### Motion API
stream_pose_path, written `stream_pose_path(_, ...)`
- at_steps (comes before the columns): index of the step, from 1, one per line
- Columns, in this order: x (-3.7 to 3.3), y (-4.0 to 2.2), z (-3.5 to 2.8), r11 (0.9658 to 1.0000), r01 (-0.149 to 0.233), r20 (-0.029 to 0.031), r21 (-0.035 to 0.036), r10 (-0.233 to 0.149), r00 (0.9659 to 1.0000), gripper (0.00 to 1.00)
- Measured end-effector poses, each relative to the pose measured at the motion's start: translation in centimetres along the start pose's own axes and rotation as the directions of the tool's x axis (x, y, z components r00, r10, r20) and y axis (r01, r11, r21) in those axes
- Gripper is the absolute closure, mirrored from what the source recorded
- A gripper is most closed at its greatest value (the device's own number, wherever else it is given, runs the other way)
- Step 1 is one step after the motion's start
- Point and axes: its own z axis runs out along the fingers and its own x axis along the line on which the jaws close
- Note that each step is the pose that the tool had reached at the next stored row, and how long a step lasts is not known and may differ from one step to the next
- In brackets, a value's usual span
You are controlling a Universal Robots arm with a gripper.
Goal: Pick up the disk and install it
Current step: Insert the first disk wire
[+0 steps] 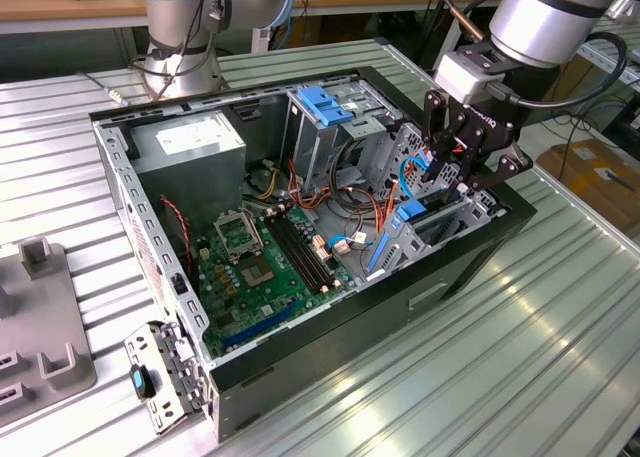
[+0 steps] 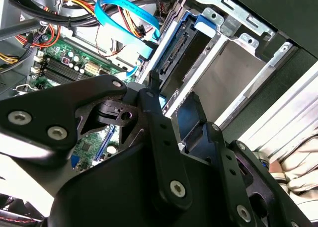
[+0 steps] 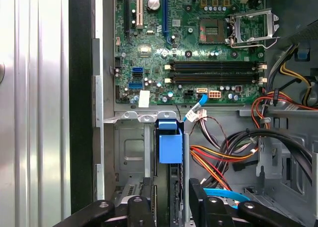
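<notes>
At the exterior view's right, the gripper (image 1: 451,182) hangs over the disk (image 1: 405,220) standing in the case (image 1: 300,339). Whether it grips anything, I cannot tell.

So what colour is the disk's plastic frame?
Blue disk frame, clearest in the first wrist view.

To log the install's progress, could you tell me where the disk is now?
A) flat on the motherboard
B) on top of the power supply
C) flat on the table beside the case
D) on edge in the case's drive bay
D: the disk, framed in blue, stands on edge in the metal drive bay inside the case, right by the gripper.
</notes>
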Motion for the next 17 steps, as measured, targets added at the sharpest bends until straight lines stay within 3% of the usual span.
stream_pose_path(8, 0.0, 0.0, 0.0, 1.0, 0.0, 0.0, 0.0, 0.0, 1.0, 0.58)
stream_pose_path(13, 0.01, 0.01, -1.13, 1.0, 0.0, -0.0002, 0.0, 0.0, 1.0, 0.58)
stream_pose_path(17, -0.46, -0.22, -1.18, 1.0, 0.0, -0.0001, 0.0, 0.0, 1.0, 0.58)
